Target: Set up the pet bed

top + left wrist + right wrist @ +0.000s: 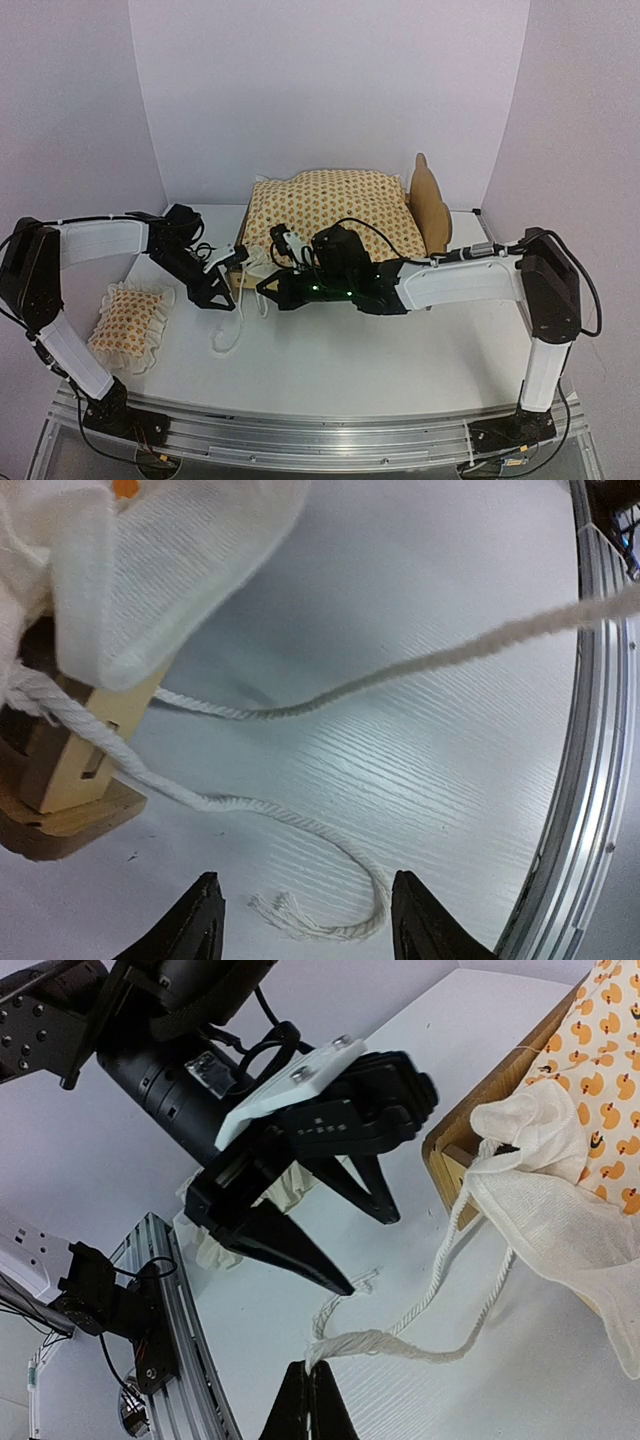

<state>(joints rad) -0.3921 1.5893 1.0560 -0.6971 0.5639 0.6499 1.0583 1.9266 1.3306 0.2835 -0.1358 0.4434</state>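
Now your left gripper (305, 880) hangs half spread and empty over the frayed cord (330, 842) by the pet bed (70, 770) corner; your right gripper (310, 1380) pinches the second cord (400, 1345).

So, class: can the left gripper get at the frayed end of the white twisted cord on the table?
Probably yes: the left gripper hangs open over the frayed end, with nothing in the way.
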